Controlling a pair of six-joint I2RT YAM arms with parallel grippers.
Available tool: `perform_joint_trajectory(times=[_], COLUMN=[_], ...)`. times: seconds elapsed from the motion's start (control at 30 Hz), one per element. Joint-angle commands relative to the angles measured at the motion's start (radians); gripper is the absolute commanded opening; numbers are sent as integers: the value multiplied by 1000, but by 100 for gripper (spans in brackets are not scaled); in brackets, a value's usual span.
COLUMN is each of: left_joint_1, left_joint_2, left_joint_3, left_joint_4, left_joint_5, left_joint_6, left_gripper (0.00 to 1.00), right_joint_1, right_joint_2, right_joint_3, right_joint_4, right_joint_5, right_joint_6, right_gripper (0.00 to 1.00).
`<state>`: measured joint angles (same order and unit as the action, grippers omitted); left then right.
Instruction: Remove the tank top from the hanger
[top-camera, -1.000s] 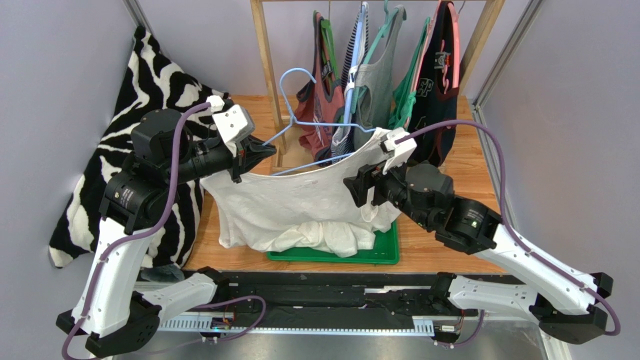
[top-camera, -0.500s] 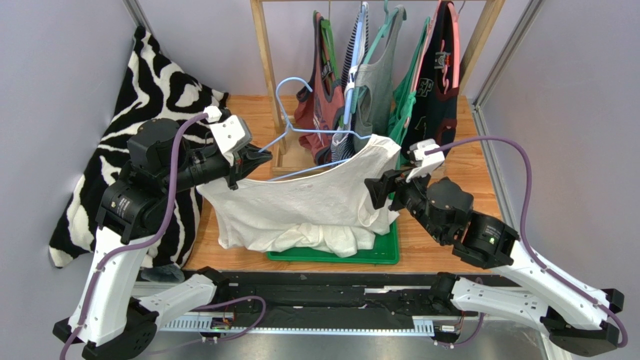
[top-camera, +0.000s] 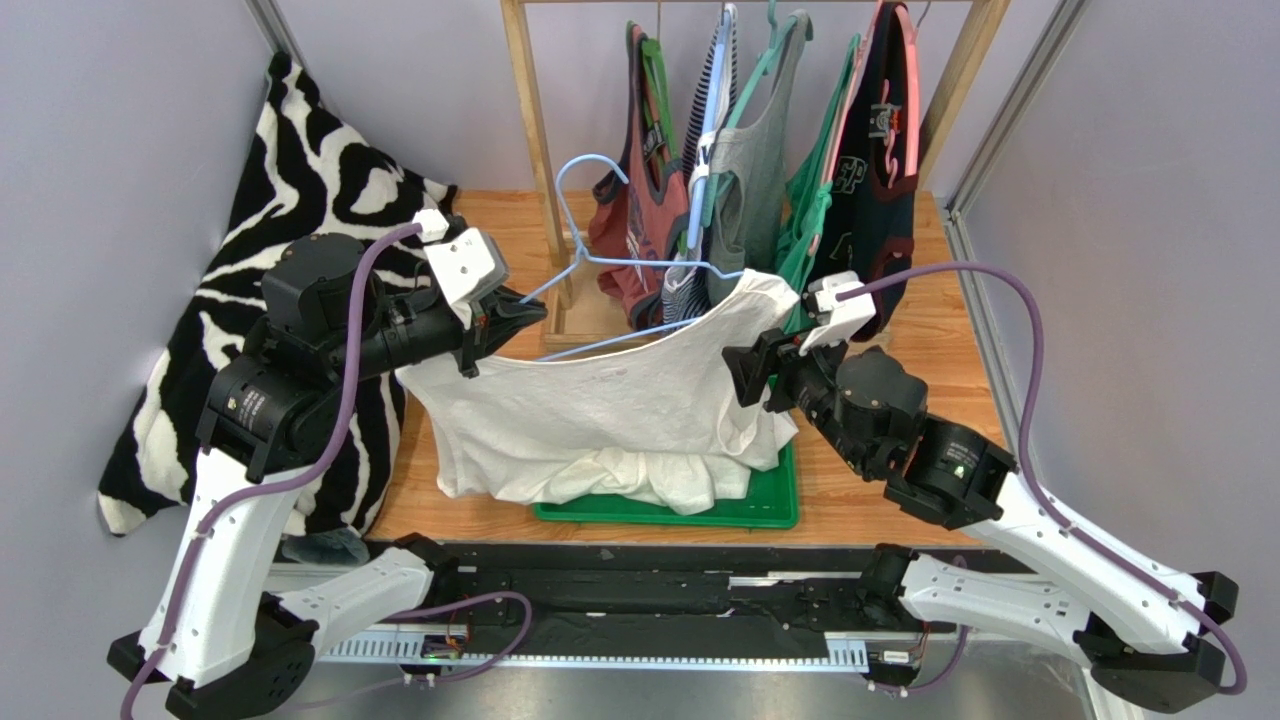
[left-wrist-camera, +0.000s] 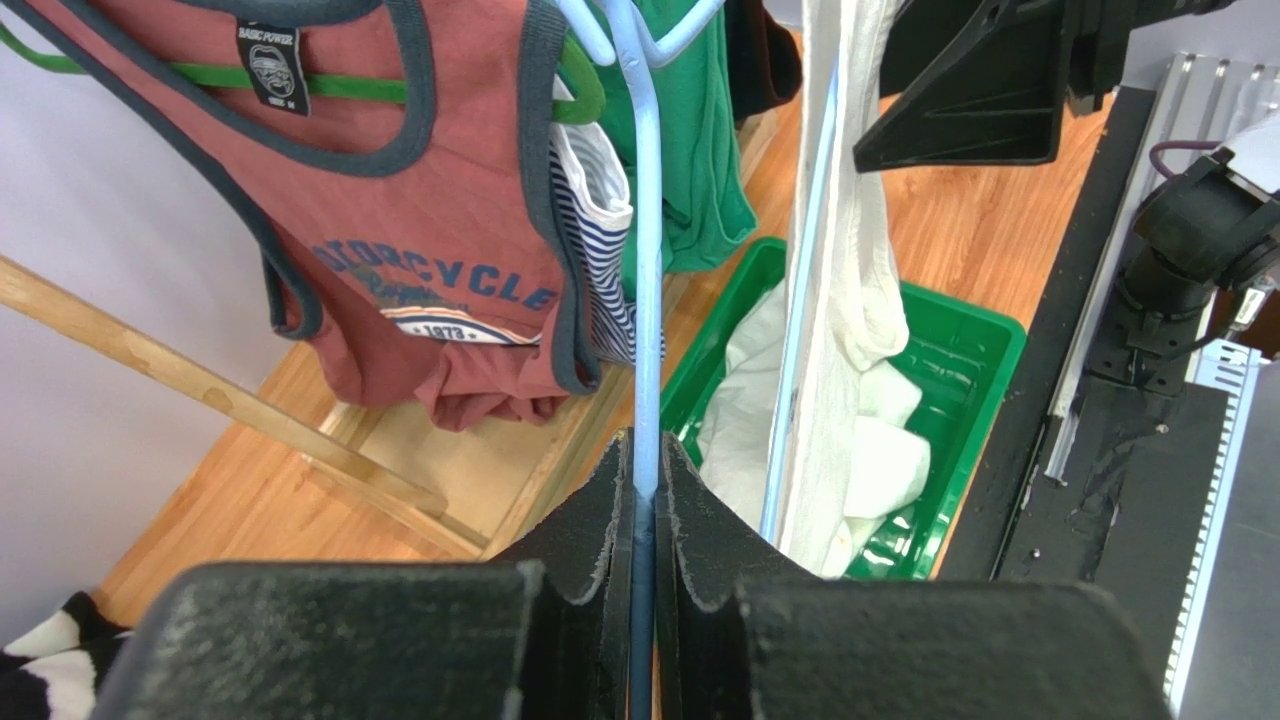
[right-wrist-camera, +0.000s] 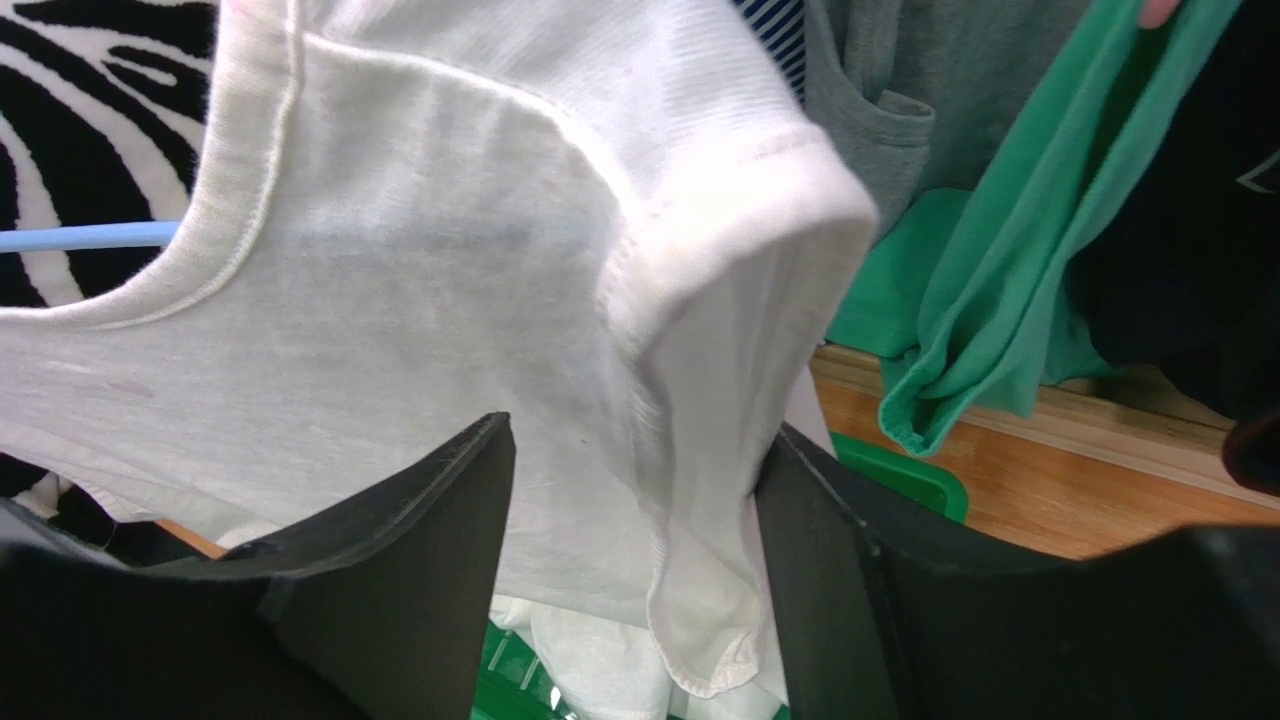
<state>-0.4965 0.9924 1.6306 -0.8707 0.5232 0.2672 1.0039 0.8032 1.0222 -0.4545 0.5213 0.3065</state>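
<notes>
Left gripper (left-wrist-camera: 643, 458) clamps the light-blue wire hanger (left-wrist-camera: 643, 300); right gripper (right-wrist-camera: 634, 450), jaws apart, straddles the white tank top (right-wrist-camera: 451, 285) at its 3 o'clock shoulder, so next: pinch, peel off.

Robotics laboratory test cell. Plain grey wall panels (top-camera: 1142, 225) set in aluminium posts (top-camera: 1014, 105) enclose a wooden table (top-camera: 496, 225). A left arm (top-camera: 226, 525) and a right arm (top-camera: 1052, 525), white and black with purple cables (top-camera: 1037, 345), stand on a black rail (top-camera: 646, 578) at the table's near edge. The clothing is laid out as test props: a tabletop wooden rack (top-camera: 529, 120) carries several tank tops (top-camera: 751, 165), a white tank top (top-camera: 601, 405) drapes from a blue hanger (top-camera: 579, 165), and a green tray (top-camera: 774, 503) and a zebra-print cloth (top-camera: 301, 165) lie alongside.
</notes>
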Motion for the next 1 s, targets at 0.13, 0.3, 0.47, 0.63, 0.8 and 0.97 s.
perform_joint_trajectory(times=[0.13, 0.3, 0.47, 0.63, 0.8, 0.97], left_joint_1=[1, 1, 1, 1, 1, 1], left_joint_2=[3, 5, -1, -1, -3, -3], left_joint_3=[14, 3, 0, 6, 8, 11], left_joint_4=[56, 55, 55, 53, 49, 38], left_joint_5=[31, 41, 41, 31, 34, 35], left_joint_6=[1, 1, 6, 17, 26, 43], left_gripper=[0, 0, 0, 0, 0, 0], right_joint_1=[-10, -14, -45, -174, -387, -534], right_joint_2=[21, 47, 51, -37, -108, -110], right_joint_3=[41, 75, 96, 72, 26, -2], right_joint_4=[88, 102, 94, 33, -35, -49], right_joint_5=[-64, -86, -72, -49, -75, -222], right_joint_6=[39, 29, 26, 80, 172, 227], right_gripper=[52, 35, 1, 0, 0, 0])
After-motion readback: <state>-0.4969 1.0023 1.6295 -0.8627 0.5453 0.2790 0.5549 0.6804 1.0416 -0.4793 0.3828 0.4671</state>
